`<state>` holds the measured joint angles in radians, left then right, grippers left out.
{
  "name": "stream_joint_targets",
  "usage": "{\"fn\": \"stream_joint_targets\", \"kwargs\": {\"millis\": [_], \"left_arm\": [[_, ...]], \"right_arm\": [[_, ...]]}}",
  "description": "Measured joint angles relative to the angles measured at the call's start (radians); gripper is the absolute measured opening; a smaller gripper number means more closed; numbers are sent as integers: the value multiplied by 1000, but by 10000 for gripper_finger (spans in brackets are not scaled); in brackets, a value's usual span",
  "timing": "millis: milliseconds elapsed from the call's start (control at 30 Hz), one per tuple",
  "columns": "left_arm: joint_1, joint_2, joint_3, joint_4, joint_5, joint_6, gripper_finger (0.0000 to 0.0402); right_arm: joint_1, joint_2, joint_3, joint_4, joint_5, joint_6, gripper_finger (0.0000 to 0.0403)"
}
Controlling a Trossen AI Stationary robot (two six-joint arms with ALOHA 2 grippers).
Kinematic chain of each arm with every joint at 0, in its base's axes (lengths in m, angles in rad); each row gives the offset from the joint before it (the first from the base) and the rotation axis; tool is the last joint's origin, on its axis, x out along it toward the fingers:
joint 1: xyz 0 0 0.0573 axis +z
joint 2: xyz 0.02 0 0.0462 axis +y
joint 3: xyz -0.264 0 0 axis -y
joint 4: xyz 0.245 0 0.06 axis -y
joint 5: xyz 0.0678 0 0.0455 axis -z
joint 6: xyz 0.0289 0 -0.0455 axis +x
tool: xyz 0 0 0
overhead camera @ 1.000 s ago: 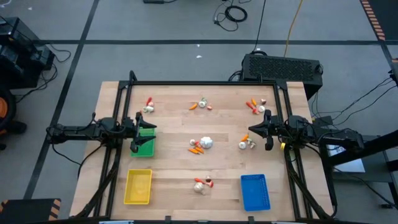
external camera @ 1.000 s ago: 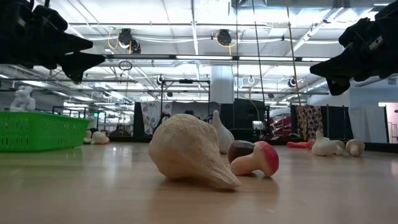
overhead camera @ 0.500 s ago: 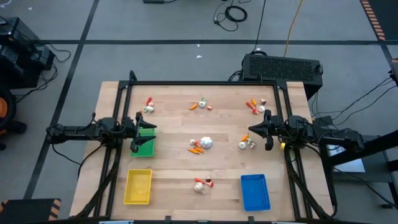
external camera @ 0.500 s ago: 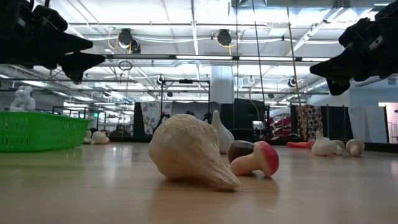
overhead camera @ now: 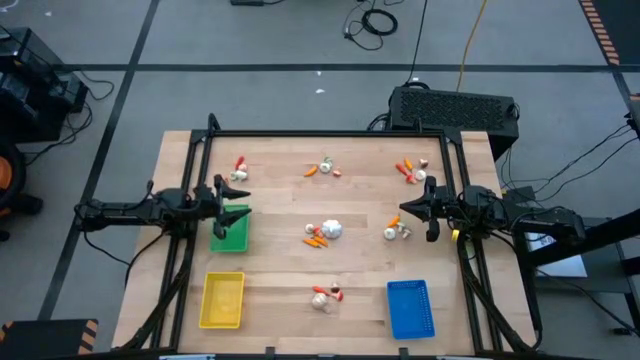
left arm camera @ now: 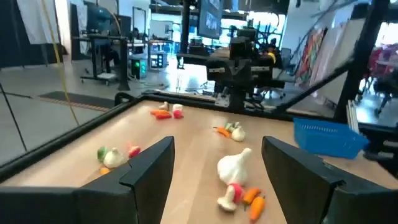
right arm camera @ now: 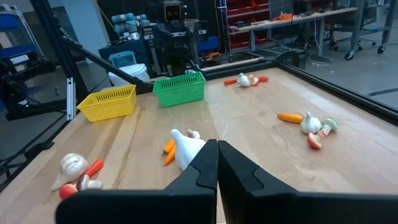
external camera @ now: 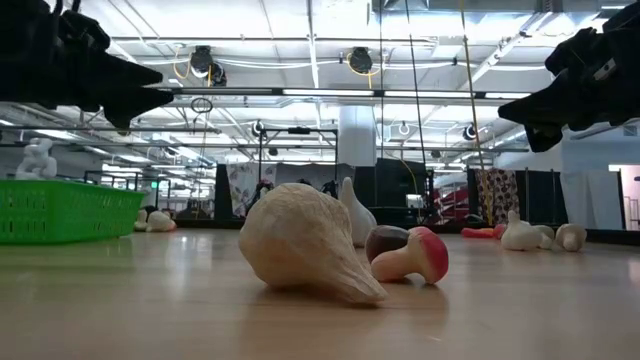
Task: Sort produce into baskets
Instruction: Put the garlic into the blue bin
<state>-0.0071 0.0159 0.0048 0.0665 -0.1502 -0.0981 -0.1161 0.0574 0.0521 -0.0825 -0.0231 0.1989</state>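
Green basket sits at my left side of the table, partly under my left arm; it looks empty. Yellow basket lies at the near left corner, blue basket at the near right; both look empty.

Produce lies loose on the wood in six small clusters:
- far left: white bulb with red piece
- far centre: orange and pale bits
- far right: orange-red pieces with white bulb
- centre: large white garlic bulb, orange pieces touching it
- right of centre: pale mushroom-like bits
- near centre: pale bulb on its side, red-capped mushroom just beside it
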Motion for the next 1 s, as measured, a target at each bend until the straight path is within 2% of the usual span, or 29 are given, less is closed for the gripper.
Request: {"fn": "stream_joint_targets", "kwargs": {"millis": [133, 300, 433, 567, 700, 833, 1000], "left_arm": [[0, 0, 0, 168, -43, -70, 248], [0, 0, 0, 298, -89, 80, 248], [0, 0, 0, 380, -91, 105, 248], [0, 0, 3, 391, -91, 105, 248], [0, 0, 4, 417, -91, 119, 248], [1, 3, 4, 428, -92, 225, 248], [44, 93, 35, 519, -121, 285, 248]], "right_arm": [[0, 0, 0, 0, 0, -1, 0], [0, 0, 0, 30, 64, -50, 0], [0, 0, 0, 31, 99, -54, 0], [0, 0, 0, 51, 101, -56, 0], [0, 0, 0, 56, 102, 31, 0], [0, 22, 0, 67, 101, 113, 4], [0, 94, 0, 212, 110, 159, 18]]}}
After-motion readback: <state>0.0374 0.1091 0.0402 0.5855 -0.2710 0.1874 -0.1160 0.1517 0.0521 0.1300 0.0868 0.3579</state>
